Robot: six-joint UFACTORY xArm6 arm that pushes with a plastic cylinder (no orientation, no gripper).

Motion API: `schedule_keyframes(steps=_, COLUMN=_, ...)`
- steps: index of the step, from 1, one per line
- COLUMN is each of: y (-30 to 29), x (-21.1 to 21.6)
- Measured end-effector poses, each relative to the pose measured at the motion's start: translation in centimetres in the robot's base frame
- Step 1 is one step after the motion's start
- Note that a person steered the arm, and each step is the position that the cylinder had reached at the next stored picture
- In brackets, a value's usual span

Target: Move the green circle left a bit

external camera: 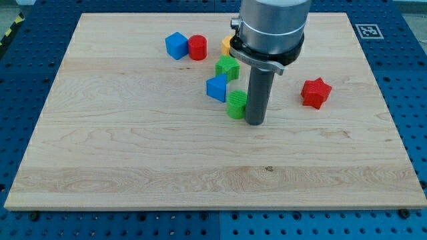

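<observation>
The green circle [235, 105] lies near the middle of the wooden board [133, 147]. My tip [255, 122] stands right beside it, on its right, touching or nearly touching it. A blue block [216, 88] sits just up-left of the green circle, close against it. A green star-like block [227, 67] lies above that.
A blue cube [176, 45] and a red cylinder [197, 48] sit near the view's top. A yellow block [227, 46] is partly hidden behind the arm. A red star block [315, 93] lies to the right of the rod.
</observation>
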State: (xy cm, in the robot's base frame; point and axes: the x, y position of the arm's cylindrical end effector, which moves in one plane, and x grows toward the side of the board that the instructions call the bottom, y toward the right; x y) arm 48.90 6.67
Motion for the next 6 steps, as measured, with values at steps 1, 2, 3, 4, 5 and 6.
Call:
schedule_keyframes(steps=1, y=2.4, x=-0.4)
schedule_keyframes(steps=2, y=2.3, x=-3.4)
schedule_keyframes(steps=3, y=0.4, x=-5.7)
schedule_keyframes(steps=4, y=-2.5, x=-6.0)
schedule_keyframes(steps=5, y=-3.0, x=-6.0)
schedule_keyframes(steps=6, y=-3.0, x=-6.0)
